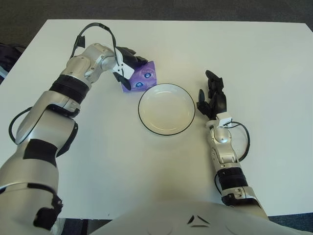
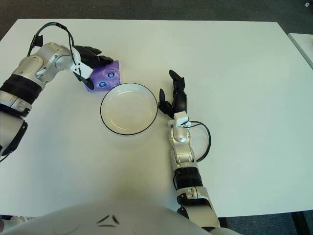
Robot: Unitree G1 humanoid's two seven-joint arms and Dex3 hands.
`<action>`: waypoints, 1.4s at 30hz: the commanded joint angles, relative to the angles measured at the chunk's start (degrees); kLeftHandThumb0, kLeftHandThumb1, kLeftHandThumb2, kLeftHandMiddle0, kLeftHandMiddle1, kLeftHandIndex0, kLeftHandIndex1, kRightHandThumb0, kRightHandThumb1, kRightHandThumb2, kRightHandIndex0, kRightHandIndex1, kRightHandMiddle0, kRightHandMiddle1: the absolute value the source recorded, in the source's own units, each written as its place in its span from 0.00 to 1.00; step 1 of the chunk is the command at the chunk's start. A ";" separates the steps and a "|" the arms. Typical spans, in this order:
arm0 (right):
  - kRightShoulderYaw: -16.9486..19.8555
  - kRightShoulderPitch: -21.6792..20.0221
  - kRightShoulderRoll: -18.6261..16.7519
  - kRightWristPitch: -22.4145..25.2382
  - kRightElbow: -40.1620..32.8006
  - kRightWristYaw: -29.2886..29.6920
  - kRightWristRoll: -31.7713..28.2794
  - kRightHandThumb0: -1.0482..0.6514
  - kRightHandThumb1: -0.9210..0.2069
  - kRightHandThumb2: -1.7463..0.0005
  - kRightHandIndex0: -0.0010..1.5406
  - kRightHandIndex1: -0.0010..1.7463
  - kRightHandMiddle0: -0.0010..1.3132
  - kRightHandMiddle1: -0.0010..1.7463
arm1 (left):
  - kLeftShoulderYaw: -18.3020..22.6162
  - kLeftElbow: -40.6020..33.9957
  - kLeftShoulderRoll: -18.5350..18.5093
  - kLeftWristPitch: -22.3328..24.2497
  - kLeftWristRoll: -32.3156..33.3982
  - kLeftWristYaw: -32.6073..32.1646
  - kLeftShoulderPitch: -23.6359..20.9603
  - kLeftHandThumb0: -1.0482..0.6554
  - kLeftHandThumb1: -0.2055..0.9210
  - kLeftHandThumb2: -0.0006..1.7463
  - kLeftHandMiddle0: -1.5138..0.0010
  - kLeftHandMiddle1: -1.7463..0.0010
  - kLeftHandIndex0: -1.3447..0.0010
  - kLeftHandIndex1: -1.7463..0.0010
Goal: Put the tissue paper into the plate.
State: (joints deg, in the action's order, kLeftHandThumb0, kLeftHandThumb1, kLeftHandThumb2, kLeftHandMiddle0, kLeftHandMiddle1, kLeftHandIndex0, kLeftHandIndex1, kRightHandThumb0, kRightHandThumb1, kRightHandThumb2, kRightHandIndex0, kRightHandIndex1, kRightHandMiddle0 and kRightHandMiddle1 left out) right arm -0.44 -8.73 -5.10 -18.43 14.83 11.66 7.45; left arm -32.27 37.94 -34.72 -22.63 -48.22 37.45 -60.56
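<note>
Left eye view, from left to right: dark carpet round a white table. Left hand at the far left part of the table, dark fingers curled over the far-left edge of a purple tissue pack, gripping it where it lies flat on the tabletop. Just right of and nearer than that hand, a white plate with a dark rim, bare, almost touching the pack's corner. Beside the plate's right edge, right hand, fingers loosely spread, holding nothing.
</note>
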 commanded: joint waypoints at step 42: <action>0.80 4.46 0.83 3.72 4.42 1.23 0.36 0.24 0.00 0.59 0.19 0.08 0.00 0.40 | -3.85 14.03 5.47 -4.10 -1.77 -16.52 1.34 0.14 0.89 0.02 1.00 1.00 1.00 1.00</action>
State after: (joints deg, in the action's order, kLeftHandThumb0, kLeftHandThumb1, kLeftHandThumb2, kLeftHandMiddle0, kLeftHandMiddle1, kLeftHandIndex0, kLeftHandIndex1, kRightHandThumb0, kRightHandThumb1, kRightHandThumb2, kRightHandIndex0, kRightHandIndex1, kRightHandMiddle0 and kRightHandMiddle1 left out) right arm -0.17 -8.72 -4.81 -18.46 14.99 12.70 7.65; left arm -33.99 49.18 -30.48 -25.90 -48.61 21.51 -60.81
